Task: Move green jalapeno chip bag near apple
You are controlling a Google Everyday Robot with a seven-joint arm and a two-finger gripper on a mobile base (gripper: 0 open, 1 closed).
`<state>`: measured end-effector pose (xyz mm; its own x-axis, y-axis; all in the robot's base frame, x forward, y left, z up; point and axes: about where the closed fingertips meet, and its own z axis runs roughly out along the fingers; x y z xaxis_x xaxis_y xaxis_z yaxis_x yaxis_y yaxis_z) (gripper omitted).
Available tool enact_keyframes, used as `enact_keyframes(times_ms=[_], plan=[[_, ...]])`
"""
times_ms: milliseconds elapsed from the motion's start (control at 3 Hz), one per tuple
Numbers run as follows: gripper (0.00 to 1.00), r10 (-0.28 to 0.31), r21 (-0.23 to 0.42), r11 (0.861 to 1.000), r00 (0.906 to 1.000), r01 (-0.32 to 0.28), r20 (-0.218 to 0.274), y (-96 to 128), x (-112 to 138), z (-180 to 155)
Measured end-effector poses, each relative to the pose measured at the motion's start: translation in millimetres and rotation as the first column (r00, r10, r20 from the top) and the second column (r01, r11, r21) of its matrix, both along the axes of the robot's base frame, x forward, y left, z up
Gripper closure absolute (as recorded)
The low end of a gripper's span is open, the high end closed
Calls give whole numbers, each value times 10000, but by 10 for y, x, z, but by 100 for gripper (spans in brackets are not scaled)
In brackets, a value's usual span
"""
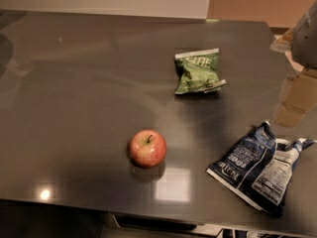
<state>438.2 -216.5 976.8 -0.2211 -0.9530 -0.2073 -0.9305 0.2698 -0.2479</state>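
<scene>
Dark glossy tabletop (74, 83), pale wall behind; grey tool (308, 33) partly cut off at the upper right edge, grip open; green jalapeno chip bag (198, 72) lying flat left of the tool, well apart from it; apple (147, 148) farther from the tool, down-left of that bag, stem up; crumpled dark blue chip bag (260, 167) below the tool.

- tool (308, 33): upper R edge, grey blur, mostly cut off by frame.
- tan shape (296, 99) below it at R edge: blurred, can't tell what it is.
- green jalapeno chip bag (198, 72): white lettering too blurred to read.
- dark blue chip bag (260, 168): small print on its white panel too small to read.
- tabletop (74, 108): L & R sides run out of frame.
- below tabletop's near edge: dark, can't make out.
</scene>
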Motion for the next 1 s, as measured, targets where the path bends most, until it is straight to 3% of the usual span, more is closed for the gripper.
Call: enact_keyframes(times_ms=[667, 1000], plan=[[0, -7, 186, 9998, 9997, 12, -261, 79, 140, 1], [0, -255, 408, 9988, 9992, 268, -314, 223, 446, -43]])
